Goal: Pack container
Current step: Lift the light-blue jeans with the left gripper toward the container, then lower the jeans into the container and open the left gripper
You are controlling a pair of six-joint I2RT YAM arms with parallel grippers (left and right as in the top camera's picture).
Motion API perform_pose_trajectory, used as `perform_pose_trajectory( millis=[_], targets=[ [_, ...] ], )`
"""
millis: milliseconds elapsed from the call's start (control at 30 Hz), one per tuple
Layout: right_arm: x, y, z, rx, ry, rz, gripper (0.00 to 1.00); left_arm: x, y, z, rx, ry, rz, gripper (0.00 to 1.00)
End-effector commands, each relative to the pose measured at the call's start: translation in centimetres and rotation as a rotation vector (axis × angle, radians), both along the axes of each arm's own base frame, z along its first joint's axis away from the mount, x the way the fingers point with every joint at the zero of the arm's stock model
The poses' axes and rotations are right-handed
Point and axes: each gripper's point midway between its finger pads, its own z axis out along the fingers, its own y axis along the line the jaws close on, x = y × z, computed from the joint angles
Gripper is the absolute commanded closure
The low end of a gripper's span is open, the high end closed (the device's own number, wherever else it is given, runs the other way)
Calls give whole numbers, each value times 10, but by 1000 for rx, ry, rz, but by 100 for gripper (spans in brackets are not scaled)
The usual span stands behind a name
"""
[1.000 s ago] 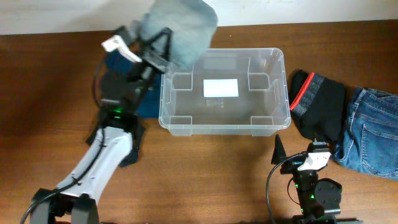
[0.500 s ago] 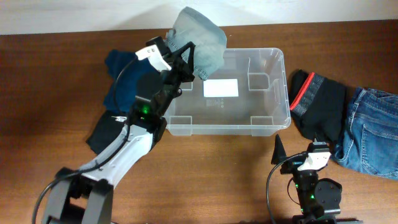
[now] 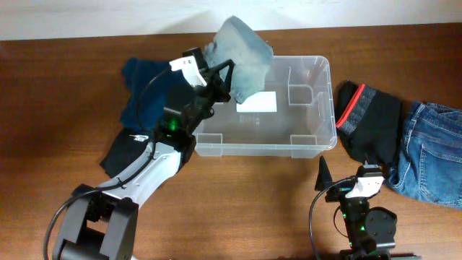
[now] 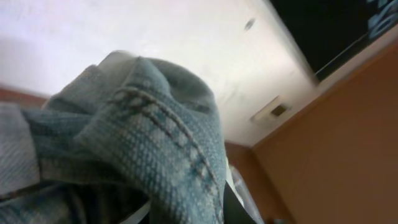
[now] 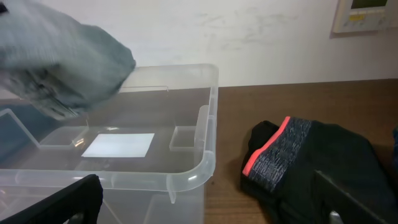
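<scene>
Well left of your left fingers, a dark blue garment (image 3: 144, 83) and a black cloth (image 3: 121, 153) lie on the table (image 3: 58, 108). Your left gripper (image 3: 219, 78) is clamped on a pale denim bundle (image 3: 245, 52), raised over the container's left end. The container (image 3: 317, 141) sits below and right of those fingers. Your right gripper (image 5: 205, 199) is spread wide, holding nothing, and the container's corner is just ahead. A coral-banded black garment (image 3: 372, 119) and 1 pair of jeans (image 3: 433, 152) lie right of those fingers.
</scene>
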Motion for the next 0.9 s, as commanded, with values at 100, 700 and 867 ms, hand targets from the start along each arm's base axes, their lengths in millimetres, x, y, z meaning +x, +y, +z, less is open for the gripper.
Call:
perform_pose_trajectory(
  millis=[100,700,867],
  targets=[
    [0,2,-2,-7,3,12,2,-1,-11,-7,50,37,0,99],
    [0,2,-2,-7,2,12,2,-27,-11,-84,24,449,87,99],
    [0,2,-2,-7,3,12,2,-36,-17,-93,-46,548,102,99]
  ],
)
